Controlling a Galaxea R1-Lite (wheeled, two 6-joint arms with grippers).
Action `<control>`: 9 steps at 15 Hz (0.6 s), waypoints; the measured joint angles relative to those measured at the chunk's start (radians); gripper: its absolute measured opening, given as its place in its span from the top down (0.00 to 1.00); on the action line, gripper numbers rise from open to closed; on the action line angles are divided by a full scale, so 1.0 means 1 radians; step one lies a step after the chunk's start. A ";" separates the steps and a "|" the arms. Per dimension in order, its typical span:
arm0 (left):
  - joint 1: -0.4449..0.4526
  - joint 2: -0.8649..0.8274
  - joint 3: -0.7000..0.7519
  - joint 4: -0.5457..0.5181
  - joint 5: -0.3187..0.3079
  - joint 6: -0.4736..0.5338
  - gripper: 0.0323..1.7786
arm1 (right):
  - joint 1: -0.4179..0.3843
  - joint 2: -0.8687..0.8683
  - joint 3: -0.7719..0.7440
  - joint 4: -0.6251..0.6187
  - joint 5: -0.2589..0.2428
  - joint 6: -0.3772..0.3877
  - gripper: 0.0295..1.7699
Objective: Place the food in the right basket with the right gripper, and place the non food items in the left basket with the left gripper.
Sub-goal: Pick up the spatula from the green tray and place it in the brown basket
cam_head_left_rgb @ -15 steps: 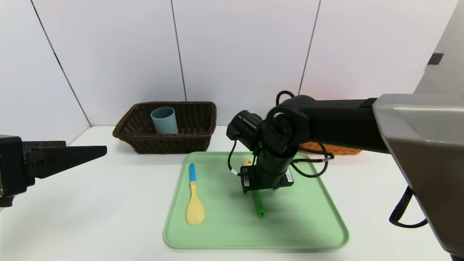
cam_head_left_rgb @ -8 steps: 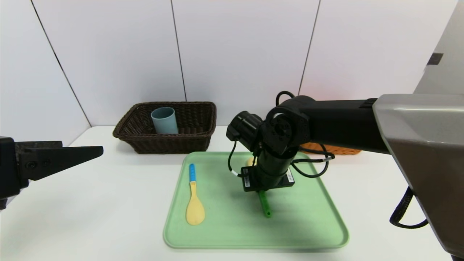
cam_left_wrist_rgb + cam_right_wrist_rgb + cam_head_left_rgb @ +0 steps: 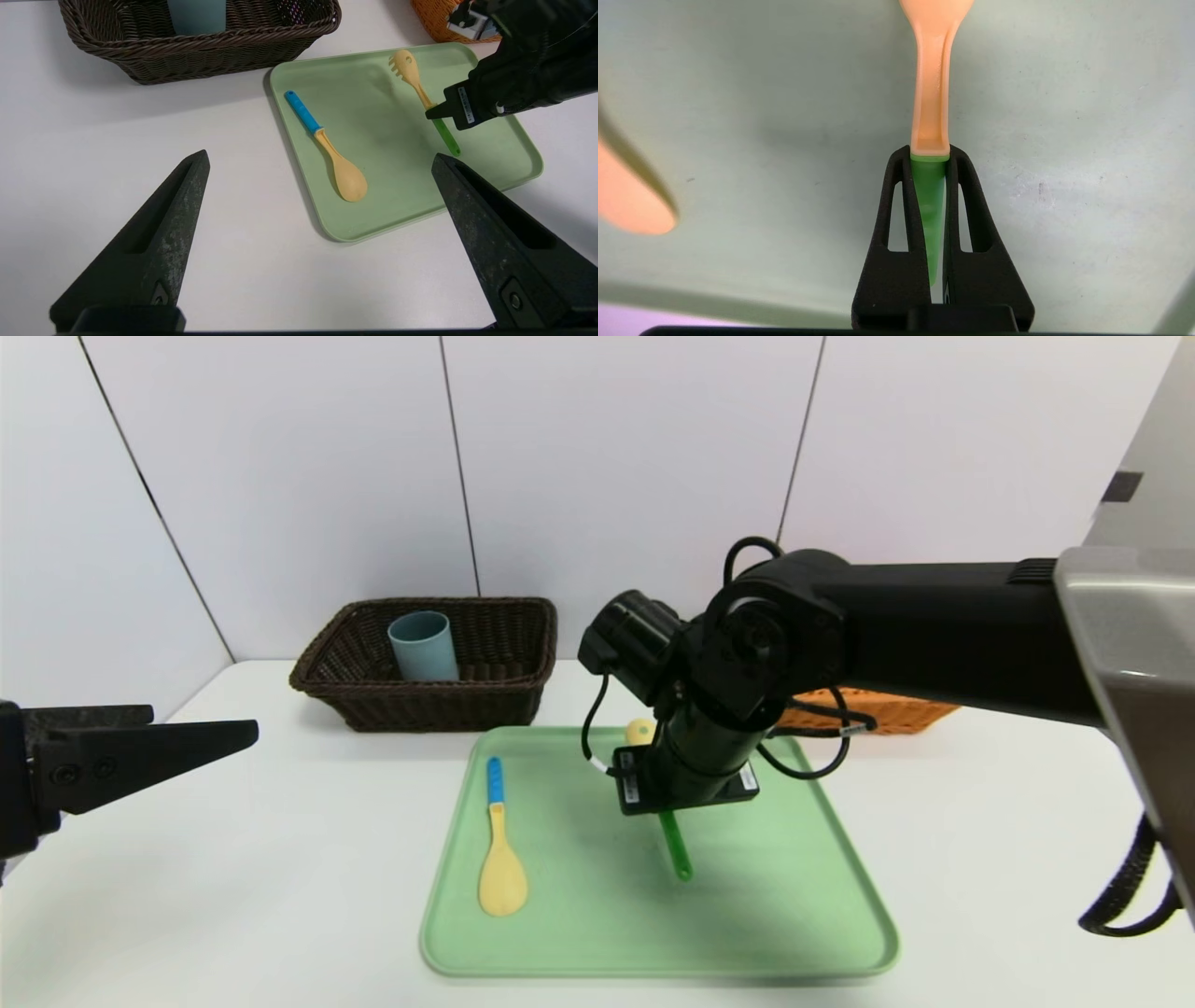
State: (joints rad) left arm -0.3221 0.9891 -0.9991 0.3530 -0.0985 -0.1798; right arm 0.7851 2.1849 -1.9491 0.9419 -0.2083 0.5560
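Right gripper (image 3: 929, 156): over the middle of the green tray (image 3: 794, 933), pointing steeply down, fingers clamped on the green handle of the green-handled spoon (image 3: 423, 95).
Green-handled spoon: pale yellow slotted head toward the back of the tray, green handle tip sticking out below the gripper (whether the spoon touches the tray cannot be told).
Blue-handled spoon (image 3: 499, 854): lying flat on the tray's left part, bowl toward the robot, blue handle pointing away.
Left gripper (image 3: 322, 242): at the table's left edge, well apart from the tray, fingers spread wide, holding nothing.
Left basket (image 3: 429, 695): dark brown wicker, behind the tray to the left; the grey-blue cup (image 3: 423, 646) stands in it.
Right basket (image 3: 887, 714): orange-tan wicker, behind the tray to the right, mostly hidden by the right arm.
Table (image 3: 233, 859): white.
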 joint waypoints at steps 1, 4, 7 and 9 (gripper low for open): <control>0.000 -0.001 0.005 0.000 0.000 0.000 0.05 | 0.009 -0.023 0.000 -0.036 -0.019 -0.011 0.94; 0.000 -0.001 0.020 -0.002 -0.001 0.000 0.05 | 0.034 -0.074 0.000 -0.211 -0.128 -0.088 0.94; 0.000 -0.002 0.028 -0.006 -0.002 0.000 0.05 | 0.042 -0.089 0.000 -0.417 -0.204 -0.206 0.94; 0.000 0.001 0.027 -0.013 -0.004 -0.001 0.05 | 0.044 -0.078 -0.001 -0.568 -0.222 -0.251 0.94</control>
State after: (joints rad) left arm -0.3223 0.9904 -0.9726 0.3400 -0.1023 -0.1809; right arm 0.8287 2.1070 -1.9502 0.3743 -0.4300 0.3053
